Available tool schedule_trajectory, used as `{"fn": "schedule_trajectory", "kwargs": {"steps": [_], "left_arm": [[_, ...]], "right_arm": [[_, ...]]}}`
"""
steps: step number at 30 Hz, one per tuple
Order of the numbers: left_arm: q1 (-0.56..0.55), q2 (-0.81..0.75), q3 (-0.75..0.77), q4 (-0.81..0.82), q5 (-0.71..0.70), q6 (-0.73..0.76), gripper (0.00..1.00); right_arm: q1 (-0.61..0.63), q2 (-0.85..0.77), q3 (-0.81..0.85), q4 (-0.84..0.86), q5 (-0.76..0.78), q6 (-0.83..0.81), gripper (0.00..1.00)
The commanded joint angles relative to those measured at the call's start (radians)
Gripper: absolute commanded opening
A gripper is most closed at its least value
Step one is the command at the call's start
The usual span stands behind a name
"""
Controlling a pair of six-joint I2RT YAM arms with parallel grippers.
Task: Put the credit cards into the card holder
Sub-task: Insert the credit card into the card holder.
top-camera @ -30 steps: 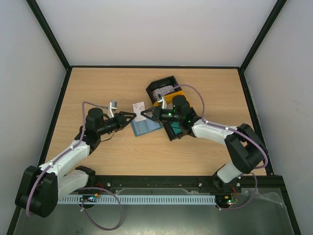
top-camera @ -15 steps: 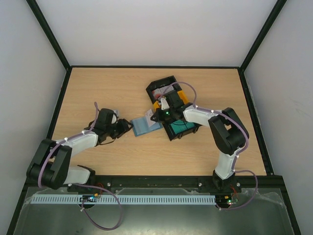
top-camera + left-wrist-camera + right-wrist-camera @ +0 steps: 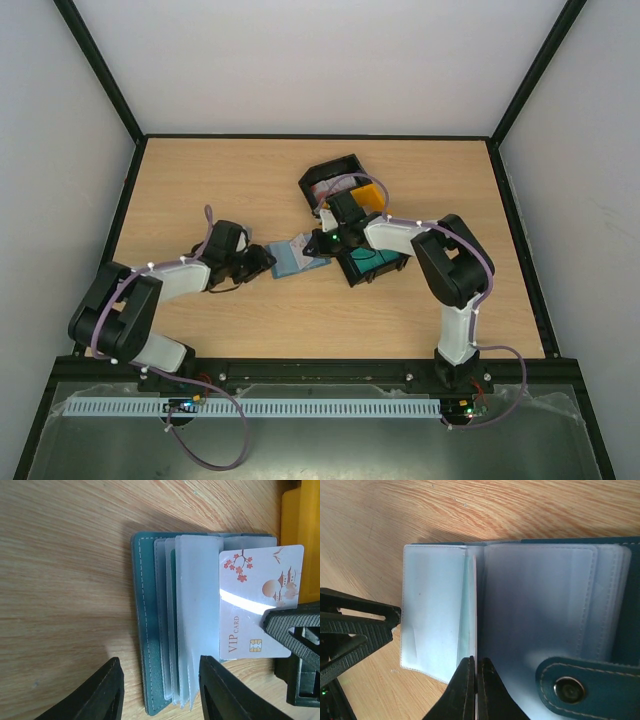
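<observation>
The teal card holder (image 3: 150, 625) lies open on the table, its pale clear sleeves (image 3: 540, 610) fanned out. It also shows in the top view (image 3: 292, 260). My right gripper (image 3: 476, 672) is shut on a white credit card (image 3: 260, 595) with red blossoms and "VIP CARD" print. The card stands edge-on between two sleeves in the right wrist view (image 3: 475, 605). My left gripper (image 3: 162, 695) is open, with one finger on each side of the holder's near edge. The holder's snap clasp (image 3: 568, 690) sits at the lower right. In the top view the left gripper (image 3: 262, 262) and right gripper (image 3: 315, 242) flank the holder.
A black bin (image 3: 335, 175) holding cards, a yellow bin (image 3: 370, 193) and another black bin (image 3: 372, 265) with teal cards stand just right of and behind the holder. The yellow bin's edge shows in the left wrist view (image 3: 300, 515).
My right gripper has come down with the card to the holder's sleeves. My left gripper has dropped low and closed in on the holder's left edge.
</observation>
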Motion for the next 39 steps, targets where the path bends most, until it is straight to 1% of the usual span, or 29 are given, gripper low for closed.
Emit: {"fn": "schedule_trajectory", "kwargs": {"steps": [1, 8, 12, 15, 28, 39], "left_arm": [[-0.011, 0.027, 0.031, -0.034, -0.038, 0.027, 0.41], [-0.030, 0.065, 0.033, -0.060, -0.091, 0.041, 0.29], [-0.038, 0.077, 0.032, -0.066, -0.103, 0.046, 0.28], [-0.042, 0.079, 0.033, -0.069, -0.112, 0.047, 0.27], [-0.048, 0.086, 0.029, -0.065, -0.121, 0.049, 0.22], [-0.049, 0.088, 0.029, -0.063, -0.121, 0.047, 0.21]], "right_arm": [[0.010, 0.026, 0.008, -0.010, 0.012, 0.022, 0.02], [0.010, 0.011, -0.040, 0.080, 0.044, 0.176, 0.02], [0.010, -0.004, -0.069, 0.117, 0.070, 0.251, 0.02], [0.011, -0.004, -0.085, 0.143, 0.056, 0.282, 0.02], [0.052, 0.015, -0.109, 0.140, 0.047, 0.278, 0.02], [0.073, -0.003, -0.150, 0.133, 0.066, 0.265, 0.02]]}}
